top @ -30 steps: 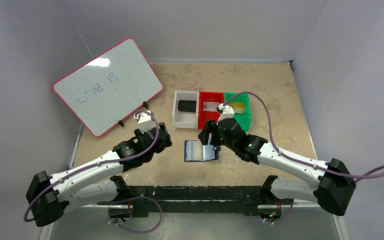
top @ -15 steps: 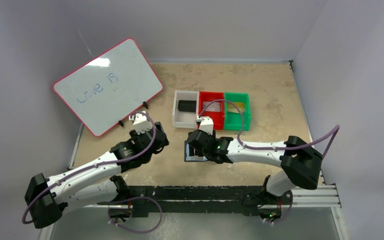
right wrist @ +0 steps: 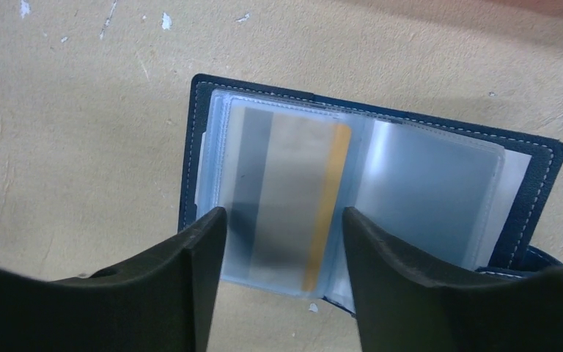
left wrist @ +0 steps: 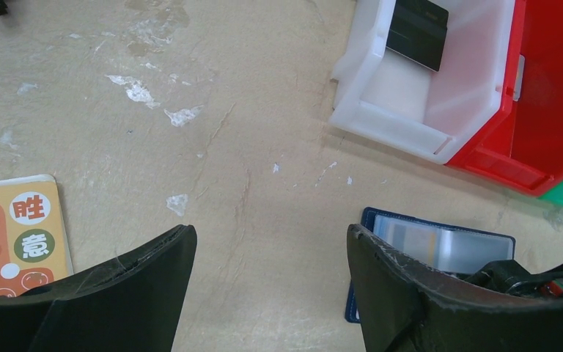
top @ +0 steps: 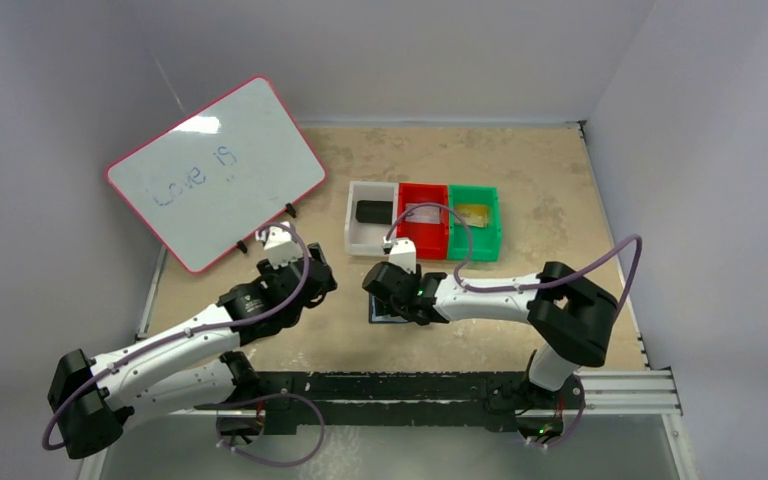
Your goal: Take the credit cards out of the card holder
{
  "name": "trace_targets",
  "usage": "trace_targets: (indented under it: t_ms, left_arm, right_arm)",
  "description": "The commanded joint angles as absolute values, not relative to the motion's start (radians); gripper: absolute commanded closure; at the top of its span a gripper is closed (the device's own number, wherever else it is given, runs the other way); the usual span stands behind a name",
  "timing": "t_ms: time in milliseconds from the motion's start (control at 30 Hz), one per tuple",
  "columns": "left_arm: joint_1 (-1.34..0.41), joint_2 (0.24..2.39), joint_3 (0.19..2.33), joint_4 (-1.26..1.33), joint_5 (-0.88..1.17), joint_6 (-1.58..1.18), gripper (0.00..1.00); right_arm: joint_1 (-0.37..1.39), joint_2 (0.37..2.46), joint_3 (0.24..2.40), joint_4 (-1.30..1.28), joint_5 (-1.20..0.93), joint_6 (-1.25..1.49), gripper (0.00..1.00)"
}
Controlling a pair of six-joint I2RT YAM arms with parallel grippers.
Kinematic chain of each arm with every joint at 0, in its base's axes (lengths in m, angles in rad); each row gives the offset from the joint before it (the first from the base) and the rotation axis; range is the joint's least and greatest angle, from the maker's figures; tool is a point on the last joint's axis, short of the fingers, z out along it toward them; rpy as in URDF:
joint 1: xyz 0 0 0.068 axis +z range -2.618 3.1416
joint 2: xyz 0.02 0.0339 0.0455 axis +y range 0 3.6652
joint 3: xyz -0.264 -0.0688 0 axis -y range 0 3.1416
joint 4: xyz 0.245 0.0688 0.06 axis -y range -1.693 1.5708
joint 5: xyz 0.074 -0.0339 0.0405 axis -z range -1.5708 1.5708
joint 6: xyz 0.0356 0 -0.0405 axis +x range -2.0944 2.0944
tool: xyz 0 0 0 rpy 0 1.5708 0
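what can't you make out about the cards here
Top view: right end effector covers most of the card holder.
Right wrist view: card blurred behind a frosted sleeve; print and any cards beneath unclear.
Left wrist view: orange pad cut by the frame edge.

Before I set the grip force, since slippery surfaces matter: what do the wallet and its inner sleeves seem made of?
The wallet looks like navy leather or an imitation: matte cover, white edge stitching. Its sleeves look like thin frosted plastic, slightly glossy: a card shows blurred through one.
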State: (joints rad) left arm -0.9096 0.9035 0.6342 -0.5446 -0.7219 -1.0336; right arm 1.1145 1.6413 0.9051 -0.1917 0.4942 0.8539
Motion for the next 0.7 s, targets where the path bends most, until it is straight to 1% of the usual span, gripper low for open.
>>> trace_targets:
  t_ms: [0,67,167,267,333,400,433,467,667]
  left_arm:
    - [-0.904,0.888,0.668,-0.54,-0.735,-1.036,0.25]
    - [-0.903,0.891,0.661,-0.528,-0.724,-1.033,0.25]
    - [-0.905,0.902,0.654,-0.501,-0.701,-1.027,0.25]
    - [-0.904,0.929,0.656,-0.478,-0.679,-1.013,0.25]
    - [-0.904,0.951,0.659,-0.469,-0.663,-1.006,0.25]
    - [-0.904,0.971,0.66,-0.455,-0.644,-0.997,0.25]
    - [-0.904,0.98,0.66,-0.448,-0.633,-0.992,0.26]
    - [-0.903,0.988,0.66,-0.44,-0.622,-0.988,0.26]
    - [-0.904,1.032,0.652,-0.374,-0.536,-0.955,0.26]
  right_arm:
    - [1.12,1.677,0.945,-0.23,0.512,0.906,0.43]
    - [1.12,1.686,0.937,-0.23,0.511,0.92,0.48]
    - [1.12,1.668,0.908,-0.205,0.49,0.935,0.57]
    - [1.12,1.641,0.876,-0.17,0.462,0.947,0.72]
    - [1.119,1.623,0.856,-0.137,0.454,0.945,0.76]
    - [1.117,1.611,0.836,-0.096,0.439,0.937,0.88]
    - [1.116,1.608,0.826,-0.076,0.43,0.937,0.92]
    - [1.113,1.607,0.817,-0.059,0.42,0.938,1.0]
    - [1.076,1.597,0.751,0.027,0.371,0.964,1.0]
